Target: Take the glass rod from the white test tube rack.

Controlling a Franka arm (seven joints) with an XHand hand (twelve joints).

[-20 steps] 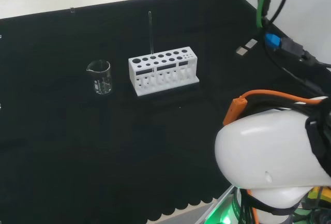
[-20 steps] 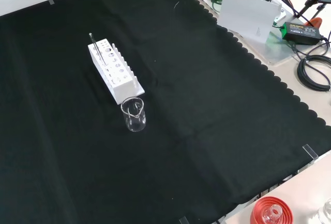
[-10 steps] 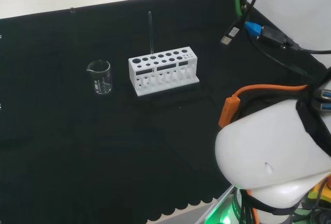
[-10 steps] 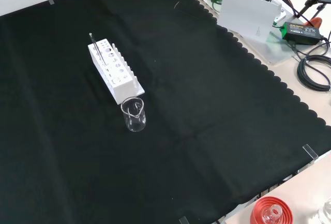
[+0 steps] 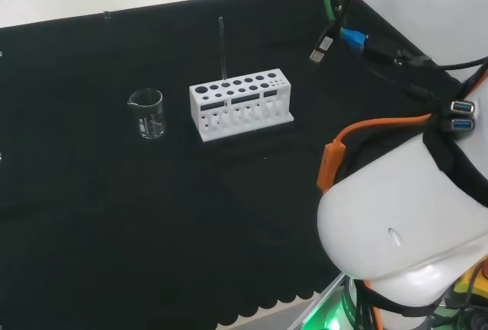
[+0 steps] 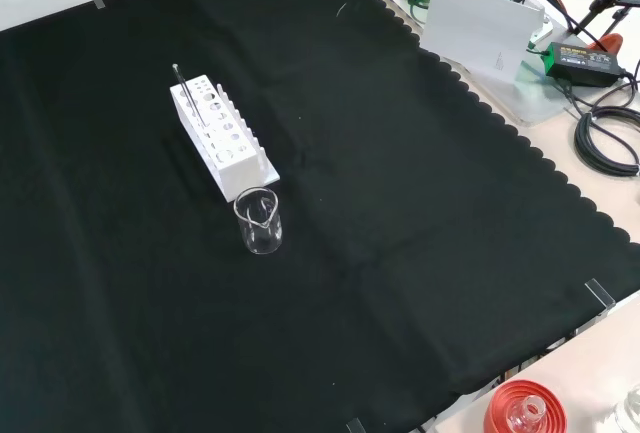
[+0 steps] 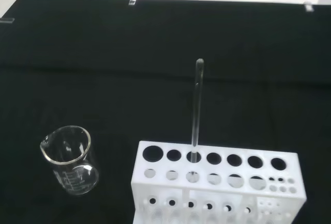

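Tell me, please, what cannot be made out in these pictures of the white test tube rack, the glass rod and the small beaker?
- Clear glass rod: its lower end sits inside the white plastic test tube rack, hidden by the rack's top plate.
- White rack: its base is cut off by the wrist view's edge.
- Small clear glass beaker: too clear to tell whether it holds liquid.
- Red ribbed ring stand: cut off by the front view's edge.

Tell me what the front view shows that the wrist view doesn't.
Front view alone: the cloth's scalloped edge, a white card, cables and a red ribbed stand off the cloth. Wrist view alone: a close look at the rack's holes, with the rod standing in a back-row hole. Both: the rack, the upright rod and an empty beaker beside one end of the rack.
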